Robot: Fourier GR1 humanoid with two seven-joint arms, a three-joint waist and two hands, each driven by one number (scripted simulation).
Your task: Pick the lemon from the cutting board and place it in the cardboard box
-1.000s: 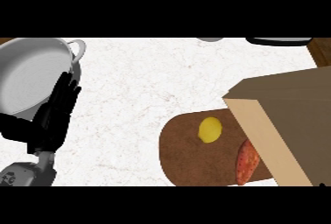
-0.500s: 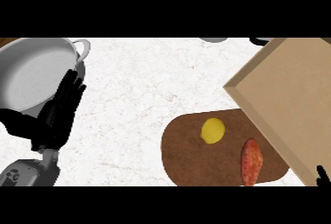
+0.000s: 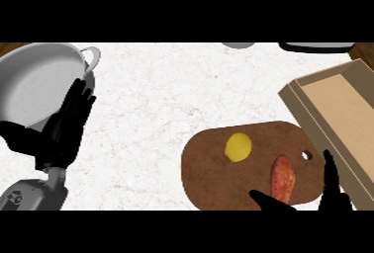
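Two items lie on the board (image 3: 219,173), a brown, wood-grained slab with rounded corners and a small hole near its right edge, at lower centre-right of the frame. The lemon (image 3: 238,147) is a smooth yellow oval on the board's upper middle, untouched. An elongated reddish-orange item, perhaps a sweet potato (image 3: 281,179), lies just right of it, apart from it.

The box (image 3: 343,118) is plain tan cardboard, rectangular, open-topped, set at an angle along the right edge; its lower wall overlaps the board's right side. No writing is readable on it.

The worktop (image 3: 168,99) is white, faintly veined stone, with wide free room between the board and the upper left.

A grey metal pan (image 3: 36,84) with a loop handle sits at upper left.

The left robot hand (image 3: 66,128) shows at the left edge, fingers straight, pointing up, holding nothing, overlapping the pan's rim.

The right robot hand (image 3: 329,183) enters at lower right over the board's lower right; fingers spread, thumb apart, holding nothing, short of the lemon.
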